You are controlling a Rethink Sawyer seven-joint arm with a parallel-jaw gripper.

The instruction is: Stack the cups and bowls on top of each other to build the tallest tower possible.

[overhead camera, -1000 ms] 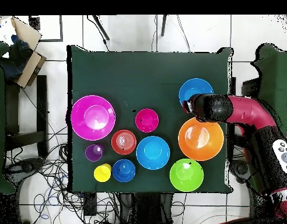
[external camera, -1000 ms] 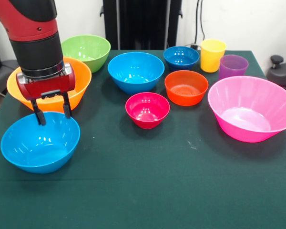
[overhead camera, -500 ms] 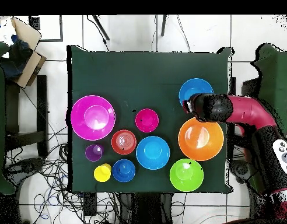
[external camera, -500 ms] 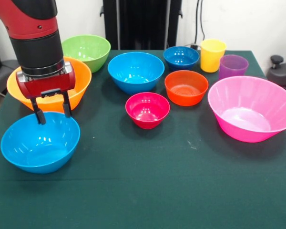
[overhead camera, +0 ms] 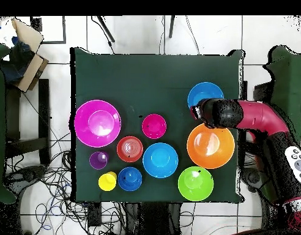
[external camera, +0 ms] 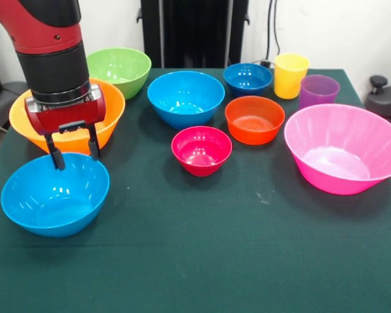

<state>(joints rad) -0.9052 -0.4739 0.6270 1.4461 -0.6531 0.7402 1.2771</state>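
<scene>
My gripper [external camera: 73, 154] hangs open over the far rim of a light blue bowl [external camera: 55, 193] at the table's front left, one finger inside the rim line and one behind it, holding nothing. From overhead the gripper [overhead camera: 200, 112] sits at that bowl's [overhead camera: 205, 94] edge. Behind it stands the large orange bowl [external camera: 104, 107], then the green bowl [external camera: 119, 68]. A second light blue bowl [external camera: 186, 96], crimson bowl [external camera: 201, 149], orange-red bowl [external camera: 254, 119], dark blue bowl [external camera: 247, 78] and large pink bowl [external camera: 342, 155] stand apart. The yellow cup [external camera: 290, 75] and purple cup [external camera: 318, 90] stand upright. No tower shows.
Green cloth covers the table [external camera: 202, 261]. A black stand [external camera: 194, 32] rises behind the far edge. A dark knobbed object [external camera: 382, 98] sits off the right side. Overhead, cables and a cardboard box [overhead camera: 24, 52] lie on the floor.
The gripper has shifted very slightly to the right above the light blue bowl's rim. Its fingers stay open and no bowl or cup has moved.
</scene>
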